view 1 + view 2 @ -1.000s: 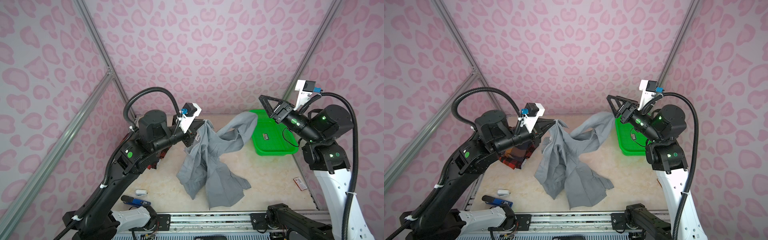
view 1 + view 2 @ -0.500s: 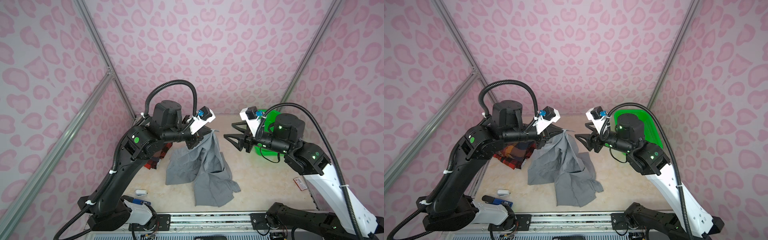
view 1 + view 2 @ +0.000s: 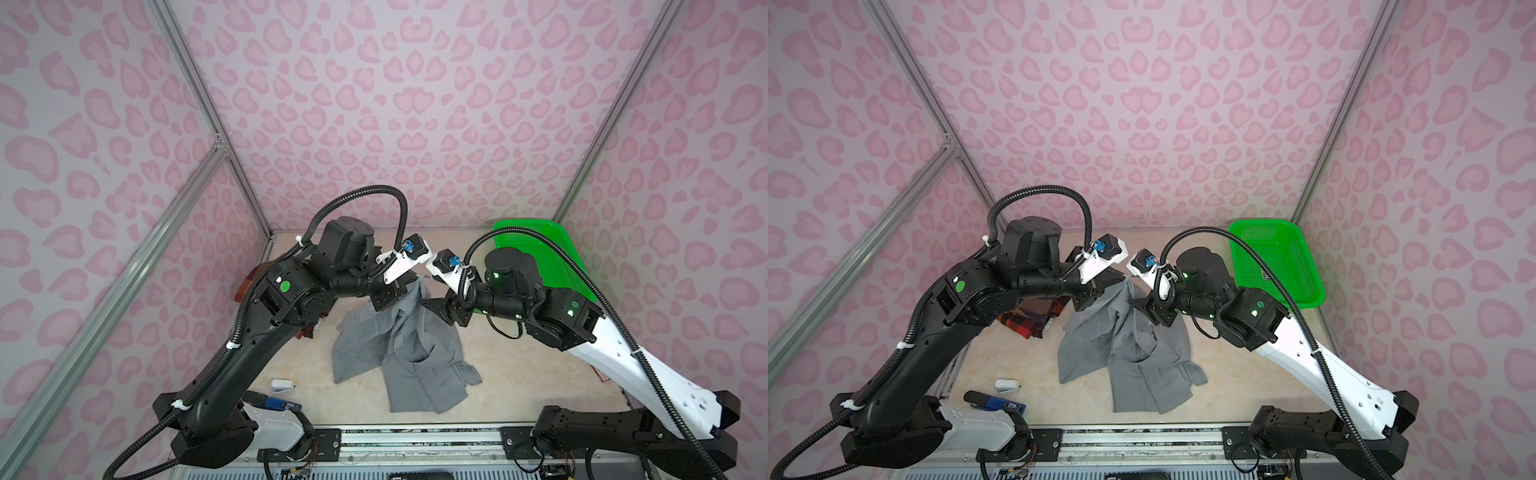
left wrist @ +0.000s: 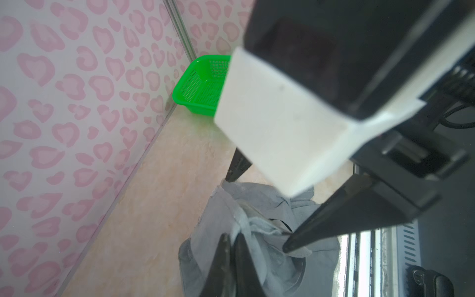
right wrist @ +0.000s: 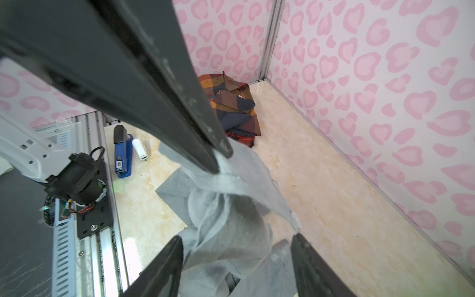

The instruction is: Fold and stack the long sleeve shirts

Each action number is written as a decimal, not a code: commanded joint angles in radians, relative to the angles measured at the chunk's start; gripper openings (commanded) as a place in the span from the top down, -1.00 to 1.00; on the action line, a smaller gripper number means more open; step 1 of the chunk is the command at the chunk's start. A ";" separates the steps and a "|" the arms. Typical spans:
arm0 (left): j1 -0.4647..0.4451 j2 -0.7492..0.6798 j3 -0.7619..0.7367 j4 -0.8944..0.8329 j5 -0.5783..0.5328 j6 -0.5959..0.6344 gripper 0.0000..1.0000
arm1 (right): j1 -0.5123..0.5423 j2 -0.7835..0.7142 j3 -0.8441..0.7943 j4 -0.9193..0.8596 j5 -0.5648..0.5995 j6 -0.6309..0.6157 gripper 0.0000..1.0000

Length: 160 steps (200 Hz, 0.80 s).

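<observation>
Pink heart-print walls, beige worktop (image 3: pixel 519 374). Left hand (image 4: pixel 232 237) clamped on gray shirt (image 3: pixel 415 357), top held raised at centre, rest draped below. Right hand (image 5: pixel 236 237) apart around same fabric. Plaid shirt (image 5: pixel 231 102) crumpled far left.

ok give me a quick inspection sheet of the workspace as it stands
surface: beige marble-look tabletop
job's things: gray shirt held up at one point, rest crumpled on tabletop; plaid shirt bunched by the left wall
clutter: blue stapler, small white item, green basket
grippers: left gripper shut on gray shirt; right gripper open, jaws astride the hanging cloth
cables: black conduits looped over both arms
surroundings: pink heart-print walls, metal frame posts
</observation>
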 commanded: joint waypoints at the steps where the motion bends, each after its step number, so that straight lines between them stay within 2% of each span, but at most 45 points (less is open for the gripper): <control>1: -0.001 -0.012 -0.015 0.044 -0.015 0.012 0.92 | 0.030 0.012 -0.037 0.122 0.056 0.030 -0.30; 21: 0.000 -0.016 -0.021 0.050 -0.003 0.008 0.92 | 0.036 0.041 -0.040 0.152 0.090 0.041 -0.09; 41: 0.000 -0.018 -0.019 0.052 0.006 0.005 0.92 | 0.037 0.054 -0.049 0.196 0.058 0.054 0.10; 83: 0.000 -0.030 -0.021 0.054 0.027 -0.008 0.92 | 0.033 0.057 -0.059 0.224 0.045 0.064 1.00; 92: -0.001 -0.036 -0.027 0.060 0.017 -0.012 0.90 | 0.032 0.054 -0.062 0.227 0.037 0.070 1.00; 98: -0.001 -0.040 -0.032 0.065 0.008 -0.019 0.77 | 0.028 0.051 -0.068 0.233 0.028 0.076 1.00; 104: -0.001 -0.046 -0.033 0.067 0.006 -0.026 0.49 | 0.023 0.044 -0.077 0.244 0.026 0.092 1.00; 111: -0.001 -0.053 -0.032 0.069 0.006 -0.037 0.05 | 0.014 0.035 -0.087 0.256 0.020 0.107 1.00; 122: -0.001 -0.070 -0.032 0.077 0.004 -0.057 -0.28 | -0.018 0.018 -0.109 0.281 -0.005 0.149 1.00; 127: 0.000 -0.080 -0.033 0.083 0.001 -0.070 -0.83 | -0.041 0.007 -0.122 0.302 -0.026 0.178 1.00; 129: 0.000 -0.084 -0.035 0.085 0.002 -0.073 -0.95 | -0.046 0.005 -0.126 0.303 -0.030 0.184 1.00; 131: -0.001 -0.089 -0.036 0.086 0.001 -0.078 -0.99 | -0.058 -0.002 -0.134 0.315 -0.042 0.200 1.00; 148: 0.000 -0.153 -0.080 0.127 -0.017 -0.121 -0.95 | -0.140 -0.034 -0.171 0.371 -0.103 0.277 1.00; 160: 0.000 -0.230 -0.172 0.195 -0.044 -0.147 -0.95 | -0.190 -0.048 -0.179 0.390 -0.150 0.318 1.00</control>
